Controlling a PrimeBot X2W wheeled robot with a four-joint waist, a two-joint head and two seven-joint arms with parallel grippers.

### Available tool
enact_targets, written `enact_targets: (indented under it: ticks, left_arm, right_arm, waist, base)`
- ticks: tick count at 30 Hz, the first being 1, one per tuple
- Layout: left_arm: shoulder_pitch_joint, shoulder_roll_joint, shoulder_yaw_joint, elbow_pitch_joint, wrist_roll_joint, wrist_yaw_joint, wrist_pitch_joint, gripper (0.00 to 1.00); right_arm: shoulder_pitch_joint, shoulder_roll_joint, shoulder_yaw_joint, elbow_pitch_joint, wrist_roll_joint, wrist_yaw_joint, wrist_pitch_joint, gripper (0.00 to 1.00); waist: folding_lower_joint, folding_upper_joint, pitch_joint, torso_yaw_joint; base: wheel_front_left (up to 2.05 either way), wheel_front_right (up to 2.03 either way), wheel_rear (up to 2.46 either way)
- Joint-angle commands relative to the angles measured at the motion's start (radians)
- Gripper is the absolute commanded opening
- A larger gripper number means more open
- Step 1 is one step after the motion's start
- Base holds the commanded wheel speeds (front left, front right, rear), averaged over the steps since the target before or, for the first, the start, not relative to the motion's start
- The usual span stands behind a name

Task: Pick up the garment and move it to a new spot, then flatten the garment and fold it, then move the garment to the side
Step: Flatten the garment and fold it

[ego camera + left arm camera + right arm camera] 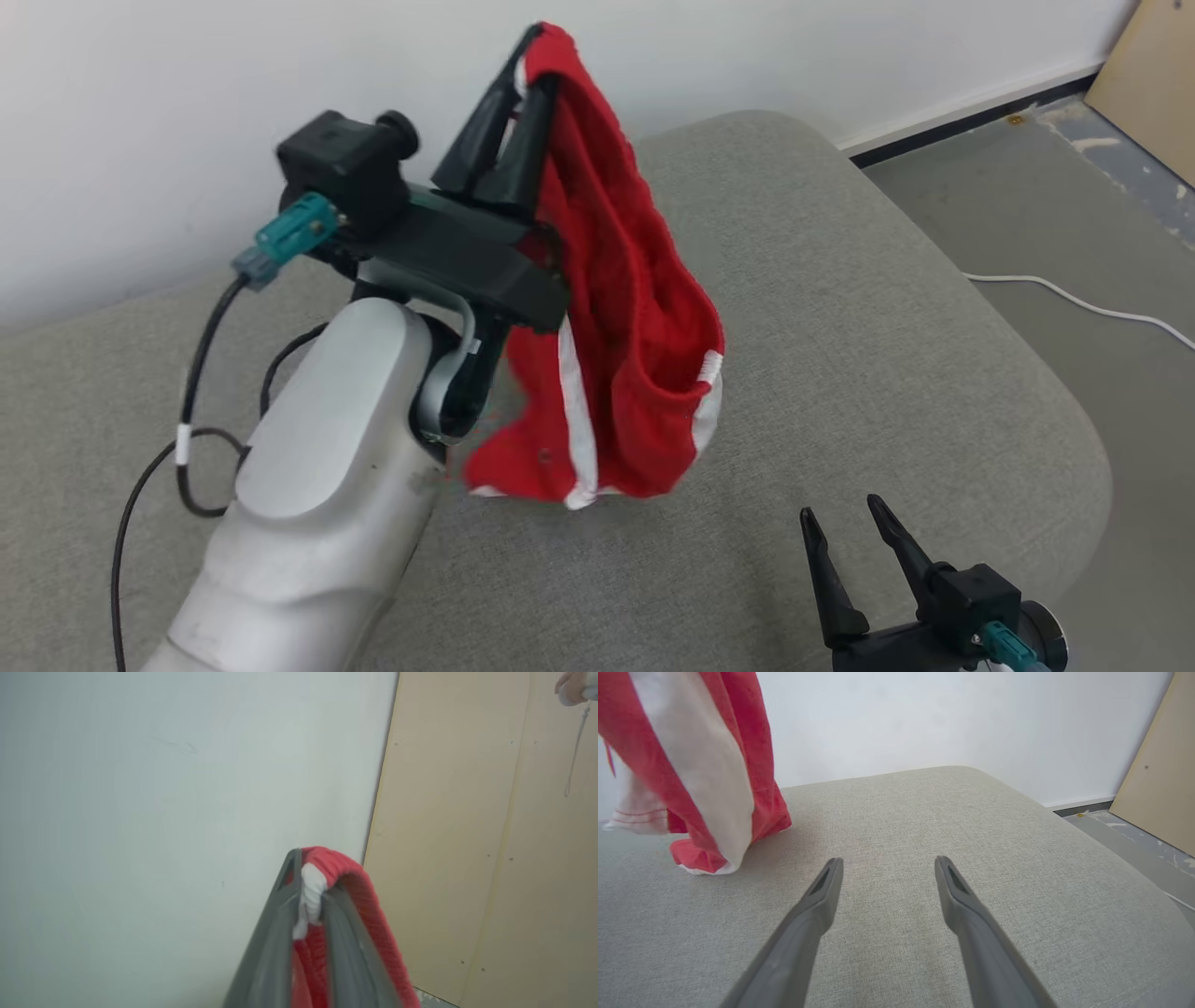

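Red cloth with white trim, the garment hangs bunched from the left tool, which pinches a fold at its very tips, above the grey cushion. The right tool sits spread and empty. So shallow a pinch may slip in transit, and the low hem could drag and snag.

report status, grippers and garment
Left gripper shut on red garment, hanging bunched over grey cushion. Right gripper open, low, holding nothing. White cable on floor beside cushion, away from both arms.
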Motion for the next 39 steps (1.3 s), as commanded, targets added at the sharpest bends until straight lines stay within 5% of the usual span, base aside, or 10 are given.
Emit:
enact_targets:
  ticks: [1, 12, 13, 14, 24, 32, 39]
  left_arm:
    - [0.025, 0.002, 0.013, -0.001, -0.014, 0.006, -0.004, 0.00]
    - [0.357, 0.163, 0.154, 0.161, -0.028, 0.076, -0.010, 0.00]
    - [0.374, 0.173, 0.155, 0.186, -0.027, 0.075, -0.009, 0.35]
    - [0.384, 0.177, 0.147, 0.208, -0.026, 0.062, -0.002, 1.00]
    - [0.433, 0.152, 0.104, 0.382, -0.037, 0.003, 0.007, 1.00]
    - [0.500, 0.063, 0.009, 0.322, -0.056, -0.066, 0.030, 1.00]
    - [0.522, 0.031, -0.049, 0.296, -0.092, -0.077, 0.074, 1.00]
  right_arm:
    - [0.001, -0.001, 0.000, 0.000, 0.002, -0.003, -0.003, 1.00]
    - [0.012, -0.001, 0.004, 0.002, -0.003, -0.003, 0.004, 1.00]
    - [0.013, -0.001, 0.007, 0.001, -0.004, -0.003, 0.005, 1.00]
    - [0.014, -0.001, 0.008, 0.001, -0.004, -0.003, 0.006, 1.00]
    - [0.018, -0.001, 0.018, -0.004, -0.006, -0.003, 0.020, 1.00]
    - [0.033, -0.001, 0.009, -0.010, -0.007, -0.002, 0.028, 1.00]
    - [0.028, -0.001, 0.024, -0.017, 0.002, -0.003, 0.029, 1.00]
  waist:
    - [0.0000, -0.0001, 0.000, 0.011]
    - [0.0000, -0.0001, -0.012, 0.100]
    - [0.0000, -0.0001, -0.013, 0.106]
    - [0.0000, -0.0001, -0.014, 0.115]
    - [0.0000, -0.0001, -0.038, 0.155]
    - [0.0000, -0.0001, -0.062, 0.171]
    - [0.0000, -0.0001, -0.060, 0.151]
  base:
    - [0.00, 0.00, 0.00]
    - [0.00, 0.00, 0.00]
    - [0.00, 0.00, 0.00]
    - [0.00, 0.00, 0.00]
    - [0.00, 0.00, 0.00]
    - [0.00, 0.00, 0.00]
    - [0.00, 0.00, 0.00]
